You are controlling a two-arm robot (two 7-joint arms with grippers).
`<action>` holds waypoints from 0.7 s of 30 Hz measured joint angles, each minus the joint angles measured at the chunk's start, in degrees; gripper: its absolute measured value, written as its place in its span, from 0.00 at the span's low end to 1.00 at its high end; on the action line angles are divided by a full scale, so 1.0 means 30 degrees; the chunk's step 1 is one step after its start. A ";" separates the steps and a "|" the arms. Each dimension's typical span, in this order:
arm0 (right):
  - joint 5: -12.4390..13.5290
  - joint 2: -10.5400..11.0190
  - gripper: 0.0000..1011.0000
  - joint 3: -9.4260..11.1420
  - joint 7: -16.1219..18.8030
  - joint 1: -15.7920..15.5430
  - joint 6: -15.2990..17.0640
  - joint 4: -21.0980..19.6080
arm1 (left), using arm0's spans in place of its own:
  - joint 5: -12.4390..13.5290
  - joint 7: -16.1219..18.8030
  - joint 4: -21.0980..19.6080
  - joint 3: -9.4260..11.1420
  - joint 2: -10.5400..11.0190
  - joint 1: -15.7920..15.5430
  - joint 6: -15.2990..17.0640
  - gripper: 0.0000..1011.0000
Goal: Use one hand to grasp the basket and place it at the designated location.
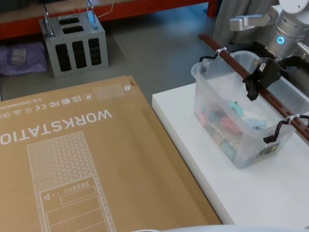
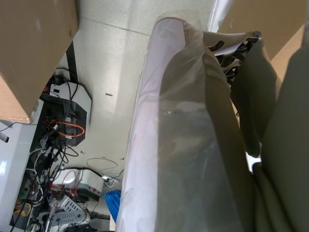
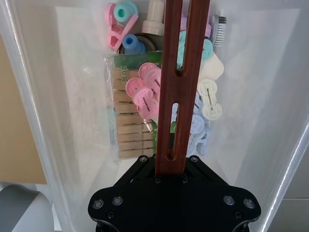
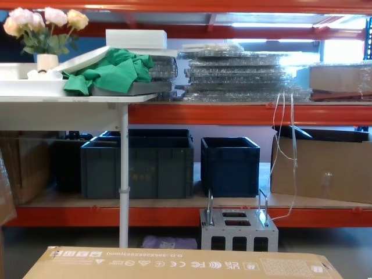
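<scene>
The right gripper point(image 1: 255, 86) is clamped on the basket's brown handle point(image 1: 251, 76), and the basket point(image 1: 241, 116) on the white table point(image 1: 203, 145) could tip, spilling its clothes pegs point(image 3: 145, 92).

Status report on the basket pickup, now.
Right gripper shut on the handle mid-bar. Basket sits on the white table. Left gripper parked by the cardboard box. Nothing blocking.
</scene>
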 joint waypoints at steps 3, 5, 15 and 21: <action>-0.0039 0.0030 0.00 0.0094 -0.0015 -0.0066 0.0037 -0.0041 | 0.0000 0.0000 0.0000 0.0000 0.0000 0.0000 0.0000 0.00; -0.0058 0.0041 0.00 0.0155 -0.0012 -0.0107 0.0115 -0.0041 | 0.0000 0.0000 0.0001 0.0000 0.0000 0.0000 0.0000 0.00; -0.0020 0.0478 0.21 0.0593 -0.0217 -0.0409 0.0077 -0.0294 | 0.0000 0.0000 -0.0002 0.0000 0.0000 -0.0001 0.0000 0.00; -0.0015 0.0503 0.39 0.0790 -0.0223 -0.0519 0.0019 -0.0345 | 0.0000 0.0001 0.0002 0.0000 0.0001 -0.0001 0.0000 0.00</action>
